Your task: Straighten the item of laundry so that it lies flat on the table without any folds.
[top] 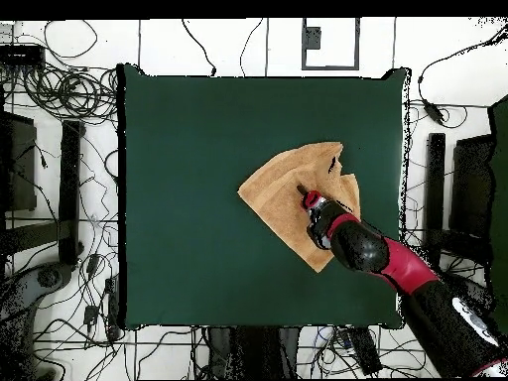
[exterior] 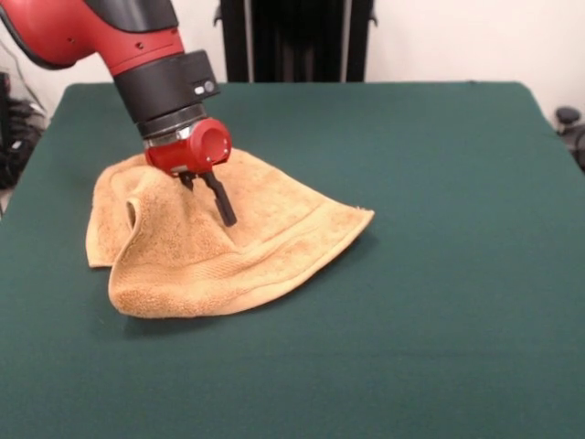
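The item of laundry (exterior: 274, 233), a tan-orange terry towel, lies crumpled left of centre on the table (exterior: 430, 293). Its left part is folded over into a loop, and its front edge curls up off the felt. A woven band runs along the right hem. My gripper (exterior: 216, 207) comes down at a slant onto the towel's upper middle and is open against a raised ridge of cloth; one black finger (exterior: 219, 199) shows in front, the other is mostly hidden by the fold. In the overhead view the towel (top: 273, 189) sits right of the table's (top: 189, 198) centre, with the gripper (top: 302, 190) over it.
Green felt stretches wide around the towel, most of it to the right and front in the front view. Cables and equipment (top: 60, 99) lie beyond the table's edges. A black stand (exterior: 292, 37) is behind the far edge.
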Robot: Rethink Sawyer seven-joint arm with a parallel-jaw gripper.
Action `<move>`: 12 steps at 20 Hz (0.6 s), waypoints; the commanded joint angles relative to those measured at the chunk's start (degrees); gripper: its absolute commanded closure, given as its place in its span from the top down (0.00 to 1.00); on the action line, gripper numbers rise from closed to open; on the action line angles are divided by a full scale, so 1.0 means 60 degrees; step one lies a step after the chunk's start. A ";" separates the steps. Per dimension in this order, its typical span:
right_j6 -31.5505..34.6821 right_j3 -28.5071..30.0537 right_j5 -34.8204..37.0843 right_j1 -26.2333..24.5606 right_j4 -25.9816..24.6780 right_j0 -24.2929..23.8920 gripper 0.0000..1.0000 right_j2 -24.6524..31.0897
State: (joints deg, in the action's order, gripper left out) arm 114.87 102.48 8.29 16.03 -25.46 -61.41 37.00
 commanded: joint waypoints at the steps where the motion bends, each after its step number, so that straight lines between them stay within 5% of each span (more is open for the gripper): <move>1: 0.0106 0.0383 0.1520 -0.1168 0.0369 0.1054 1.00 0.0334; 12: 0.0277 0.0582 0.1357 -0.1370 0.0645 0.1083 1.00 0.0396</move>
State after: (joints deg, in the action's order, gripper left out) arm 114.87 102.47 8.26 15.59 -23.58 -60.81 37.01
